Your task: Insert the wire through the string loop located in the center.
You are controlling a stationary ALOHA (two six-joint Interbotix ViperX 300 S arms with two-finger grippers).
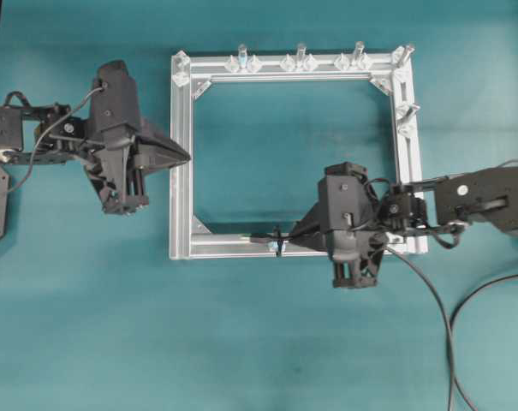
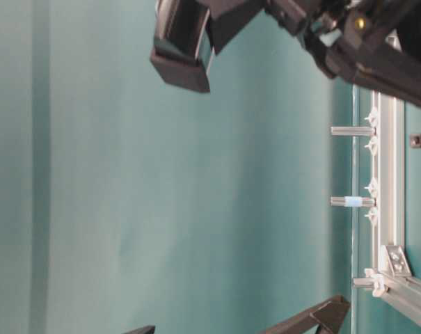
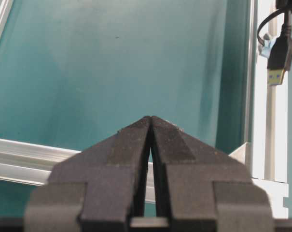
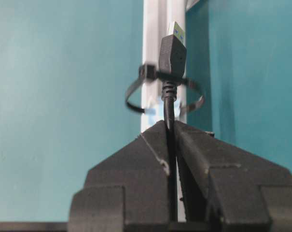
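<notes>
The right pincer point(image 4: 171, 126) clamps the wire point(image 4: 169, 108) just behind its plug, keeping the tip stiff and aimed through the string loop point(image 4: 136, 92) on the frame's point(image 1: 181, 163) near bar; the left pincer point(image 3: 150, 121) waits shut and empty opposite, apparently ready to receive.

The left gripper point(image 3: 151, 126) is held slanting down with its jaws pressed together, nothing between them. The right gripper point(image 4: 168, 129) is stretched out at a downward slant from the opposite side, its jaws clamped on the wire point(image 4: 169, 112).
</notes>
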